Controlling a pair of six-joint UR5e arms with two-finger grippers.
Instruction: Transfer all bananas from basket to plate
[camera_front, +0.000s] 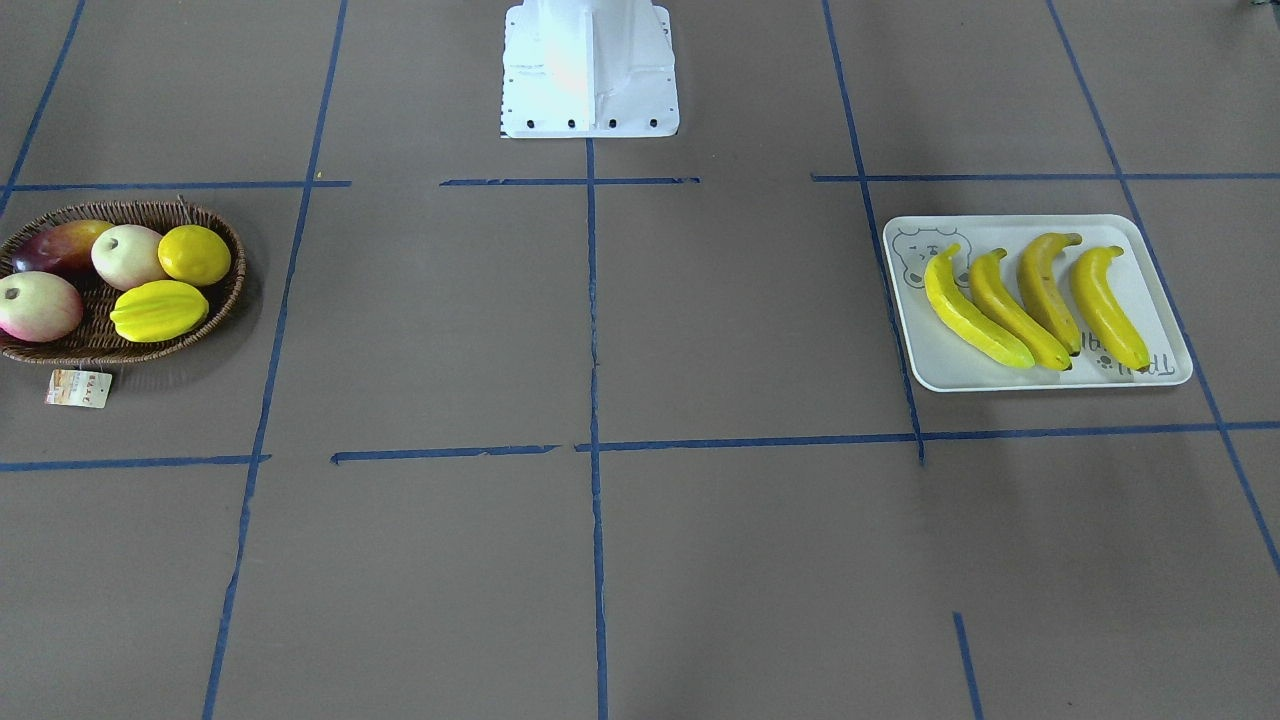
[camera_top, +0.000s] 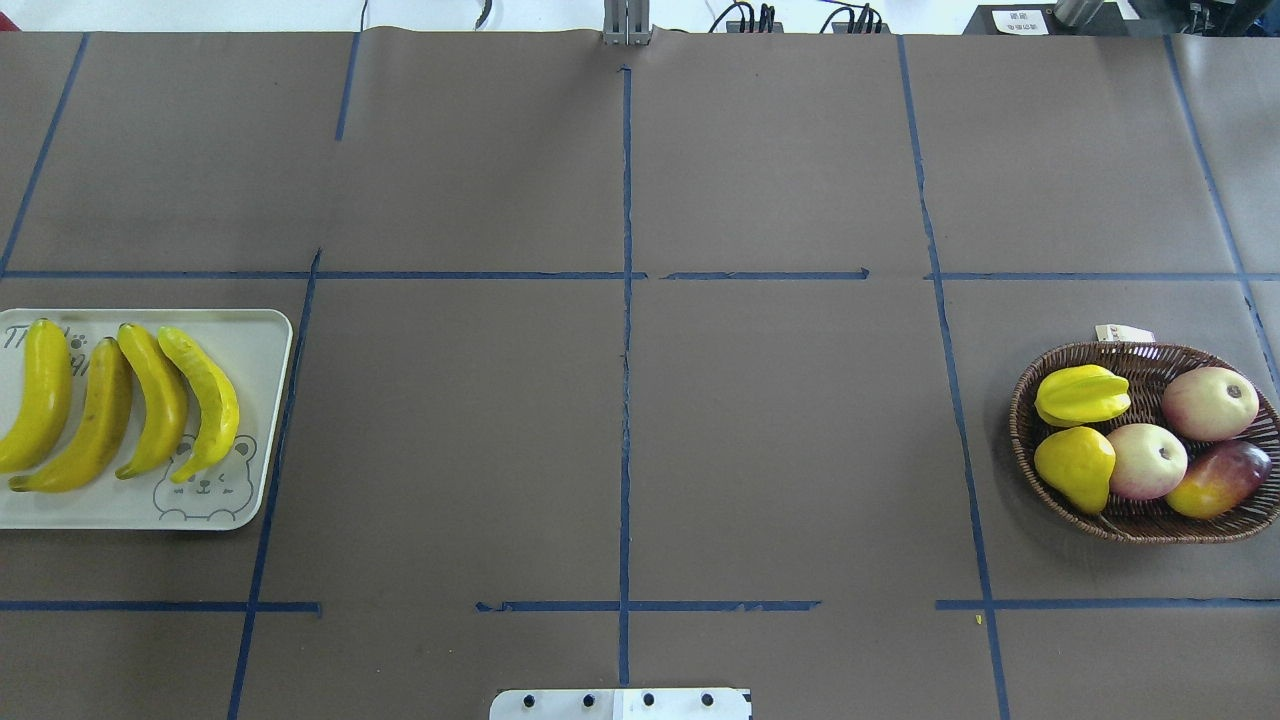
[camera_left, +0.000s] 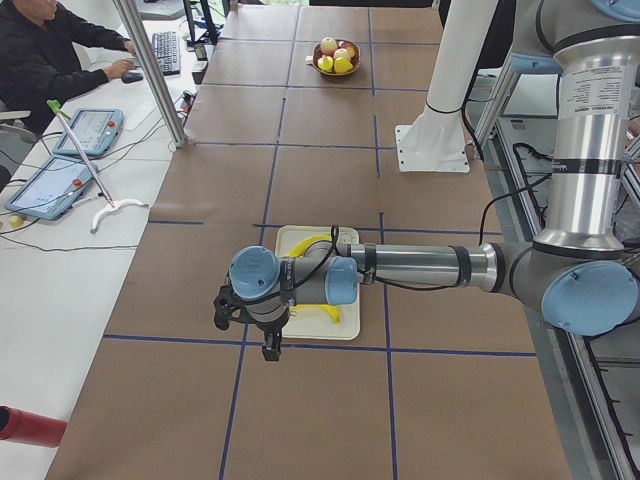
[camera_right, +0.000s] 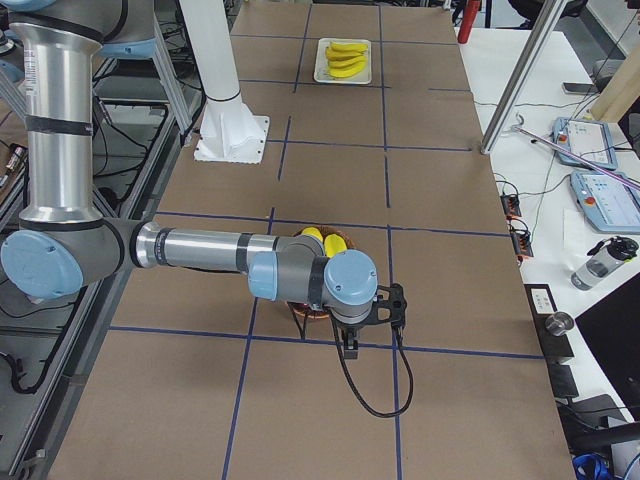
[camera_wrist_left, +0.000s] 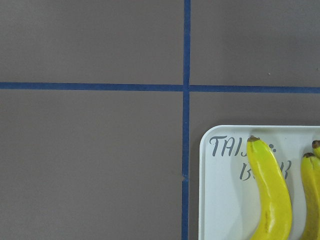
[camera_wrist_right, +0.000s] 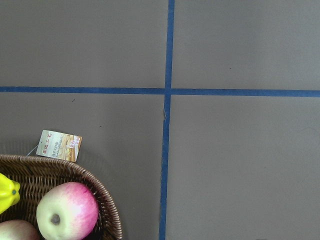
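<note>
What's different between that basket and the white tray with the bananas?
The basket is oval, dark brown wicker; the plate is rectangular, smooth off-white with a bear print. The plate holds four bananas side by side; the basket holds only other fruit, including a starfruit and a pear. Both sit flat on the brown table, at opposite ends.

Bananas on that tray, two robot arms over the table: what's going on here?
All four bananas lie side by side on the tray. The basket holds only other fruit. The left arm hangs above the tray, the right arm above the basket; neither touches any fruit.
</note>
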